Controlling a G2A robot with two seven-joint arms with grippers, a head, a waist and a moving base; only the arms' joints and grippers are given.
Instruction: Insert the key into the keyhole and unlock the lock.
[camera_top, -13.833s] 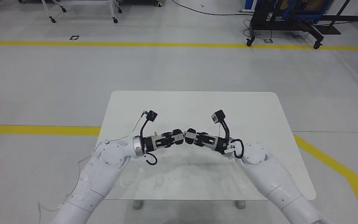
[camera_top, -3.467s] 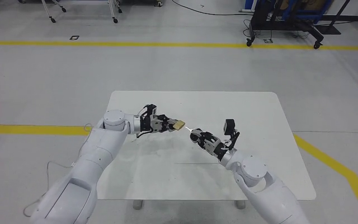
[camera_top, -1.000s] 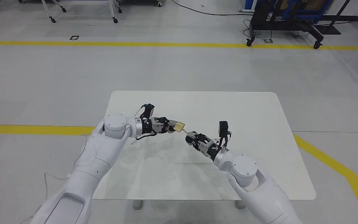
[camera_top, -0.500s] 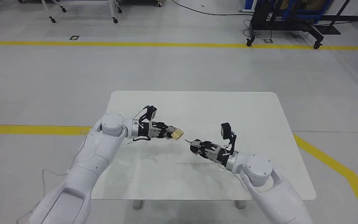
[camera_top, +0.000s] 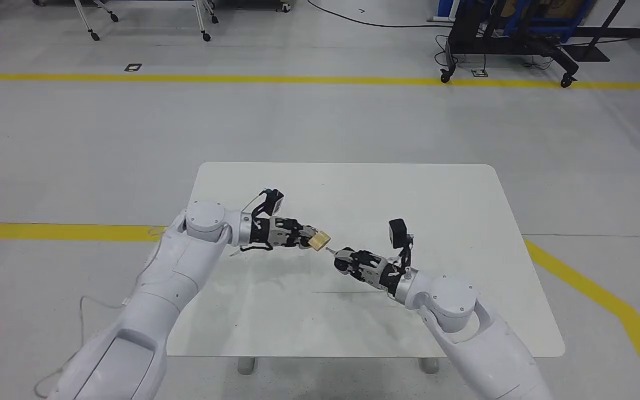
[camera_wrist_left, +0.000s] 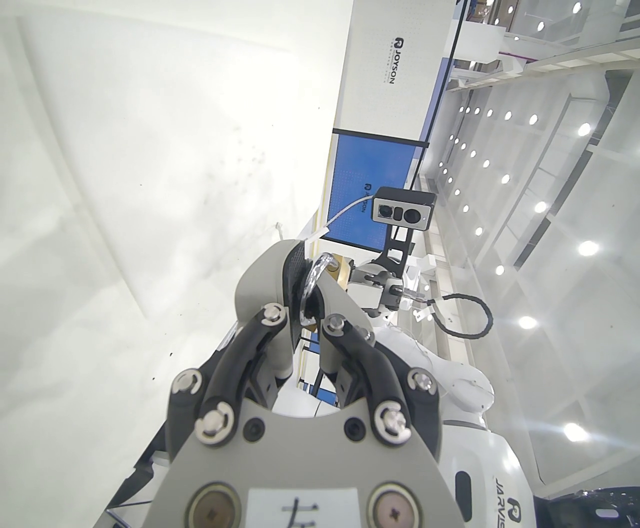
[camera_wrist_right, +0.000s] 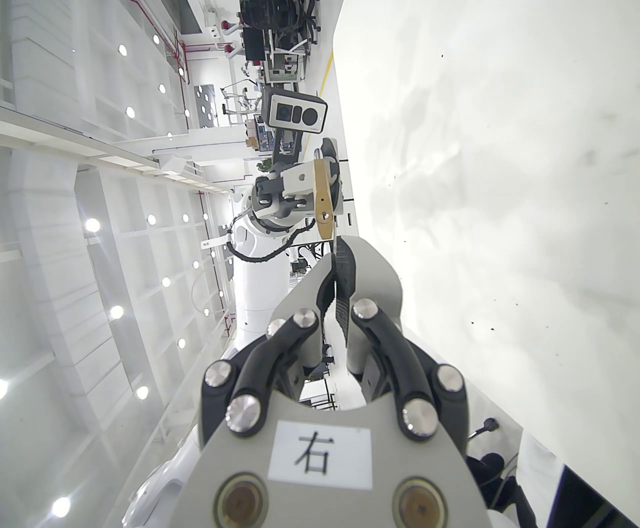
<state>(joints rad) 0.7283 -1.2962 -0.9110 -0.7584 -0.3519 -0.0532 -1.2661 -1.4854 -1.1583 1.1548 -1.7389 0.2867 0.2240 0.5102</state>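
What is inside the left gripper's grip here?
A brass padlock: its silver shackle sits clamped in the shut left gripper. In the wrist view, one finger covers most of the brass body.

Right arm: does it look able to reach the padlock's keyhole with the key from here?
Probably yes. The left end effector holds the brass padlock in the air, its keyhole end facing the right end effector. Only open air lies between the key and the lock.

Brass-gold lock (camera_top: 318, 240) with silver shackle (camera_wrist_left: 312, 280), white table (camera_top: 450, 200), yellow floor lines (camera_top: 300, 79)
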